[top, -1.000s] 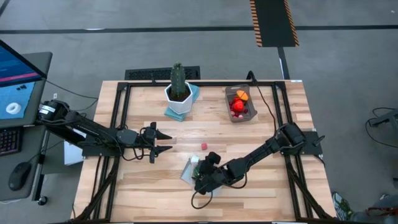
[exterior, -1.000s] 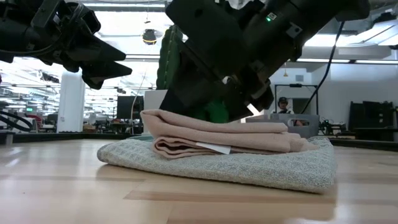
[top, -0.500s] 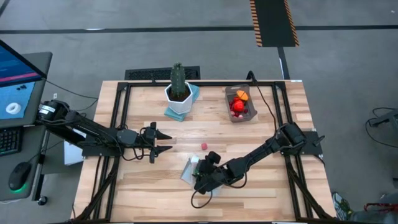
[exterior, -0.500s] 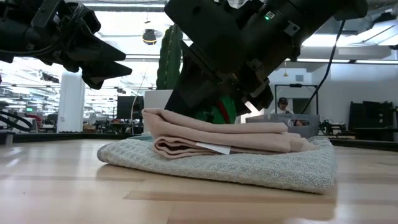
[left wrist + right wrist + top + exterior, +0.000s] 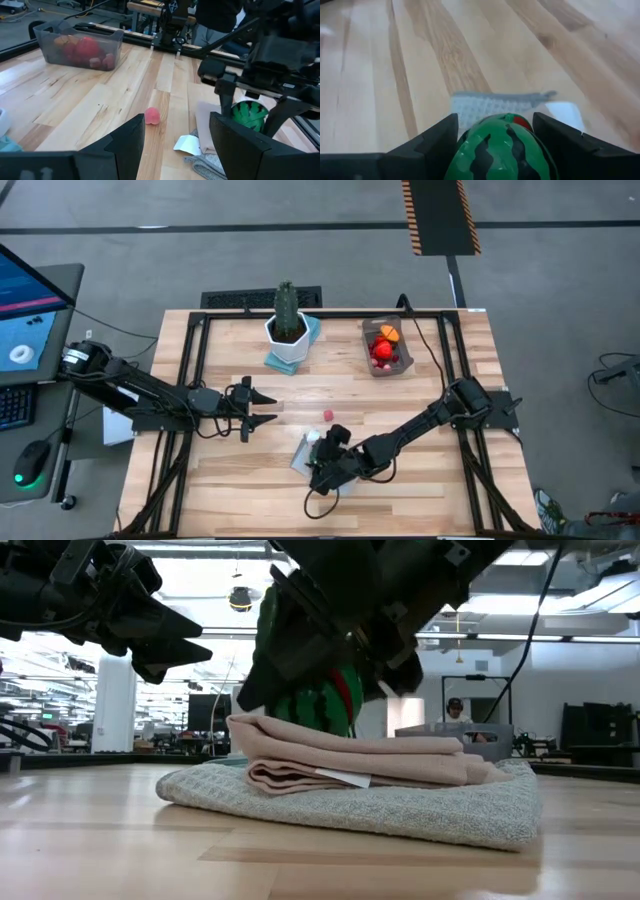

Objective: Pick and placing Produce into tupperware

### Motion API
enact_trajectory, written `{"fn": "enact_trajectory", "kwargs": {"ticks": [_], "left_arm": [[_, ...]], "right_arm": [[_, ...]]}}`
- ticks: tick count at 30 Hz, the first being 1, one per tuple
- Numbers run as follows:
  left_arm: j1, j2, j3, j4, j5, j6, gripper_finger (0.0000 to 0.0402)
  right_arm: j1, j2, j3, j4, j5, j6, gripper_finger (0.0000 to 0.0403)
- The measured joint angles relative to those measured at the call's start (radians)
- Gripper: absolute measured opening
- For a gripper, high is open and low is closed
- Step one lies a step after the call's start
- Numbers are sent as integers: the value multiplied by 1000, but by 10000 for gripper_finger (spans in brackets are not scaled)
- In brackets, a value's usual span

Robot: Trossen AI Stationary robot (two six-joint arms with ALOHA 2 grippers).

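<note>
A green-striped toy watermelon, a piece of the produce, sits between the fingers of my right gripper, close over a folded pink and grey cloth near the table's front middle. A pink berry lies on the wood beyond it. The tupperware stands at the far right, with orange and red pieces inside. My left gripper hangs open at the left, over bare wood. My right gripper pinches the watermelon's two opposite sides between its two fingers, coming slanting down from the table's right. The melon shows a red cut face and sits just above the cloth's top fold; whether it touches the cloth I cannot tell.
A tall green cactus in a white pot stands on a blue mat at the far middle. Black frame rails run along the table's left and right sides. A person sits in the room beyond the table.
My right gripper has come up a little from the folded cloth with the watermelon between its fingers; in the low view the melon now stands higher and shows more of its stripes and red face. The cloth has stayed in place.
</note>
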Motion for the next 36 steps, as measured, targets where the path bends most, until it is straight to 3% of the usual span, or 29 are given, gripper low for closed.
{"fn": "enact_trajectory", "kwargs": {"ticks": [9,15,23,36], "left_arm": [[0,0,0,0,0,0,213],[0,0,0,4,0,0,213],[0,0,0,5,0,-1,213],[0,0,0,0,0,-1,213]], "right_arm": [[-35,0,121,-239,8,-46,276],[-77,-25,130,-248,4,-122,276],[-123,-156,131,-307,35,-220,276],[-231,-370,129,-625,146,-217,276]]}}
